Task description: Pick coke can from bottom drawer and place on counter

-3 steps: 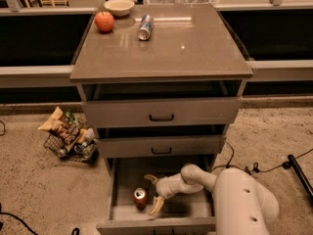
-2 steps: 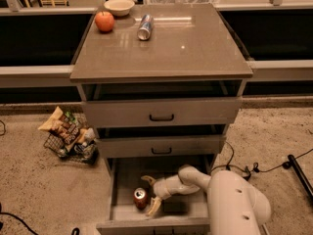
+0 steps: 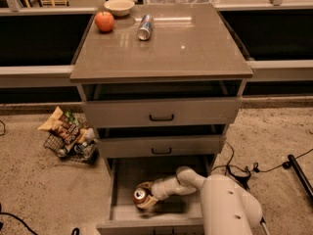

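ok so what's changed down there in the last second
The arm has eased left inside the bottom drawer, bringing the gripper right up to the coke can. Whether it has hold of it is unclear. The can has not visibly moved. On the counter, the apple, bowl and silver-blue can stayed put.

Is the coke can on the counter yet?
No, the coke can lies in the bottom drawer, right beside the tool.

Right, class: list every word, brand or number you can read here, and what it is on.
Nothing can be read.
Coke can, in the bottom drawer by the hand: lettering unreadable.
Silver-blue can on the counter: label unreadable.
Snack bags at the left: print unreadable.
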You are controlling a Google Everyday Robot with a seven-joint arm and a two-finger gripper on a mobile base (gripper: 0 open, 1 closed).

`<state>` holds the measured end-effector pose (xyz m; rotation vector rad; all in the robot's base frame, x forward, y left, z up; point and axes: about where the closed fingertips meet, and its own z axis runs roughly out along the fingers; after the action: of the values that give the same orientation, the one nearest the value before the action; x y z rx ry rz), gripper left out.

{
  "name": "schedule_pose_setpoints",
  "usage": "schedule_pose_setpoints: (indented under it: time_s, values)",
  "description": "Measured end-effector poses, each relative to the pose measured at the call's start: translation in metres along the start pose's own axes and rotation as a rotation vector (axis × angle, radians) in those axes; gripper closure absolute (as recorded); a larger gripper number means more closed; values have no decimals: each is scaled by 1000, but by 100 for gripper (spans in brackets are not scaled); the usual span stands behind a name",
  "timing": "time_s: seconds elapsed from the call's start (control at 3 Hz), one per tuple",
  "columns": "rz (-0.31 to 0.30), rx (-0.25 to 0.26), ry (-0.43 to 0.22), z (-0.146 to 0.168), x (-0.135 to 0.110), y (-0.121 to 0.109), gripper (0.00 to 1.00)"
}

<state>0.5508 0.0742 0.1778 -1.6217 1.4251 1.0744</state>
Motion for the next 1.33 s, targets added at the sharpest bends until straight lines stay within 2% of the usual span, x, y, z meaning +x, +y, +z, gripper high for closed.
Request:
schedule_pose_setpoints:
  time_s: [0.33,0.67,1.0,1.33]
  values:
    - [2,-6,-20,6,3,-1,64]
    - [-8,-1,-98,2,-2,0,89]
    - [-54,-2,-180,-18,-21,6,100]
    - [-111,-9,-206,-48,-45,11,100]
